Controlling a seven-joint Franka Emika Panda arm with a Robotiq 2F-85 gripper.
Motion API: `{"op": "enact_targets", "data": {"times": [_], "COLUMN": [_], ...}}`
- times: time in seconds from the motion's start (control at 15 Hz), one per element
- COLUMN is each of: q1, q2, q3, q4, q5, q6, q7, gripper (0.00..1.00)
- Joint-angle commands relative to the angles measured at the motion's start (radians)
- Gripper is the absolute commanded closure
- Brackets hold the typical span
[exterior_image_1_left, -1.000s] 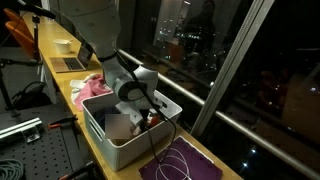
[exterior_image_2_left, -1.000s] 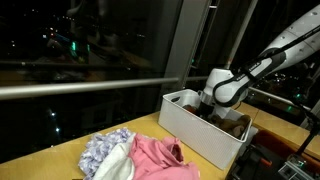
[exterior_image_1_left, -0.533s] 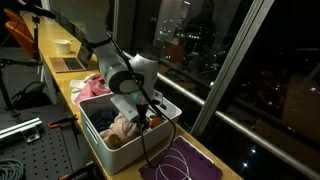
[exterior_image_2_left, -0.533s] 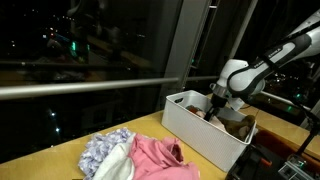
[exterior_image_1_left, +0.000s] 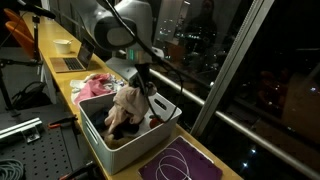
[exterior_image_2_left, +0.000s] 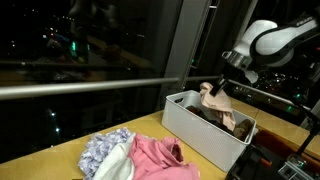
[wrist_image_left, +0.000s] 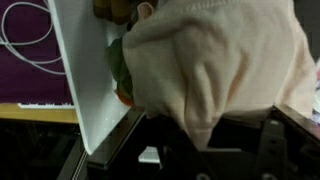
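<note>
Gripper (exterior_image_1_left: 138, 80) shut tight on a beige cloth (exterior_image_1_left: 126, 106) over the white bin (exterior_image_1_left: 140, 152); its hanging tail, seemingly touching other clothes (exterior_image_1_left: 116, 134), could snag and slip free.

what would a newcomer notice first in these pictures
The gripper, shut on a beige cloth that hangs over the white bin, draws the eye first against the dark window. In the wrist view that cloth fills most of the picture. In an exterior view a pink cloth lies on the table beside the bin.
</note>
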Motion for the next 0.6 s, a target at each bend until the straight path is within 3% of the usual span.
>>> {"op": "enact_targets", "data": {"times": [0.0,0.27,0.53], "q1": [0.045,0.114,0.214], "q2": [-0.192,-0.328,-0.327], "q3": [-0.017,0.004,0.098], "q4": [-0.003,0.075,0.200], "q5": [-0.021,-0.038,-0.107], "q6": [-0.097,-0.196,-0.279], "q7": [-0.019,-0.004,0.071], "gripper": [1.00,1.00,1.00]}}
